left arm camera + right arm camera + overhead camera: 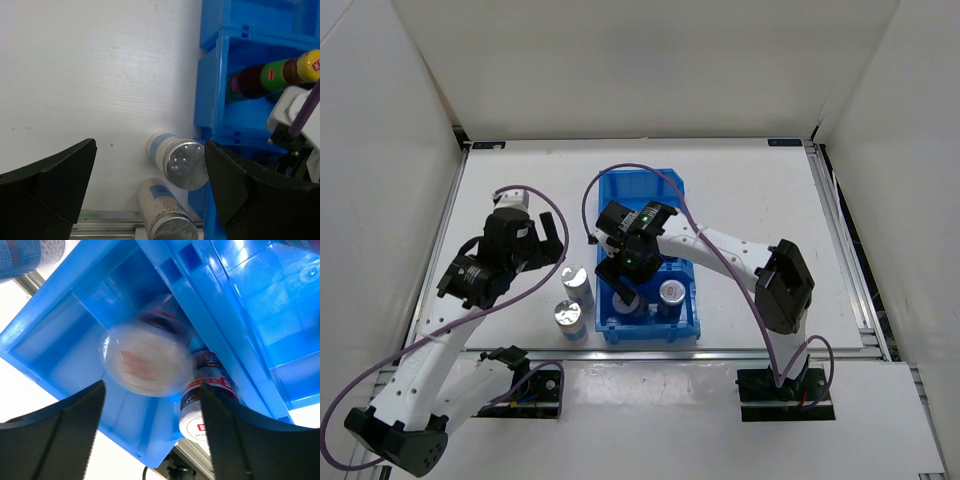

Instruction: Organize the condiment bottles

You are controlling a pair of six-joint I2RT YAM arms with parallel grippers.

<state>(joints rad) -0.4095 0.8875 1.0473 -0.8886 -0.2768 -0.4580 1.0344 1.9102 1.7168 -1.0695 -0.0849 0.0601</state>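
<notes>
Two silver-capped shakers stand on the table left of the blue bin. In the left wrist view they show between my open fingers. My left gripper hovers open and empty above them. My right gripper is open over the bin's near compartment. One red-marked shaker there is blurred, and a second stands beside it. A slim dark bottle with a yellow cap lies in the middle compartment.
The bin has three compartments; its far one looks empty in the top view. The table's metal front edge runs just in front of the nearer loose shaker. White walls enclose the table. The right arm's purple cable loops over the bin.
</notes>
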